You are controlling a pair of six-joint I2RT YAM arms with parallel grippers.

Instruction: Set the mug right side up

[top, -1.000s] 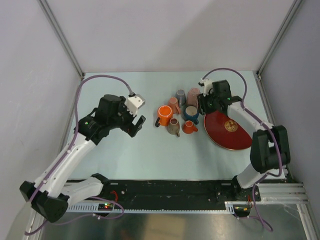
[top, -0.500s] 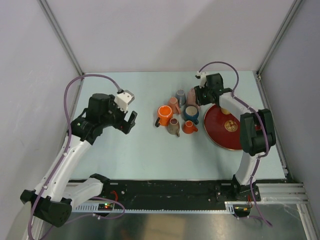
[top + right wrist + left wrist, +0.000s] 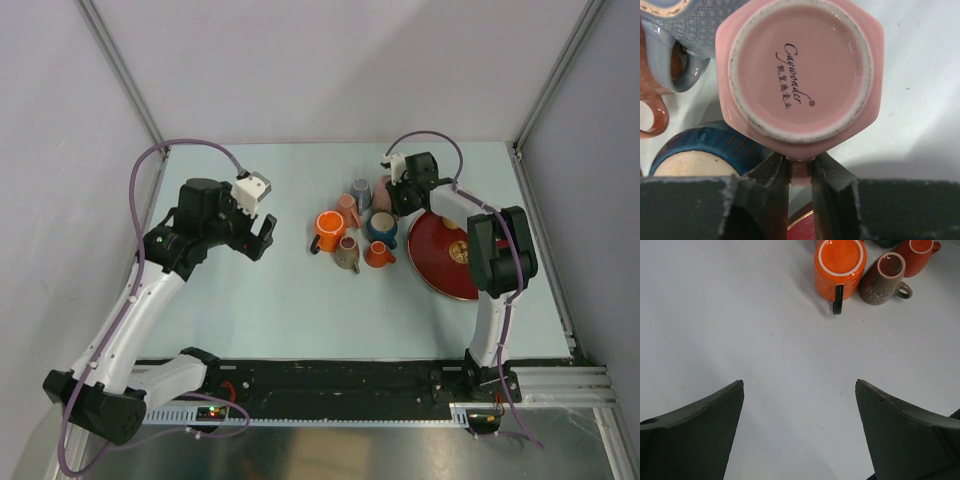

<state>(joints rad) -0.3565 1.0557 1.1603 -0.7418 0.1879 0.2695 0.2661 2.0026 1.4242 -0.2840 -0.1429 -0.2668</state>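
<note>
A pink mug (image 3: pixel 384 187) stands upside down at the back of the mug cluster. Its round base with printed lettering faces the right wrist camera (image 3: pixel 800 75). My right gripper (image 3: pixel 400 196) is shut on the mug's handle, which sits pinched between the two fingers in the right wrist view (image 3: pixel 800 167). My left gripper (image 3: pixel 262 240) is open and empty above bare table left of the cluster, with its jaws wide apart in the left wrist view (image 3: pixel 800 385).
Around the pink mug are a grey-blue mug (image 3: pixel 361 192), a salmon mug (image 3: pixel 347 209), a blue mug (image 3: pixel 381 226), an orange mug (image 3: pixel 328 230), a brown mug (image 3: pixel 347 254) and a small red mug (image 3: pixel 377 254). A red plate (image 3: pixel 450 260) lies to the right.
My right gripper has moved back and left onto the pink mug. My left arm has moved only slightly to the left, away from the mugs.
</note>
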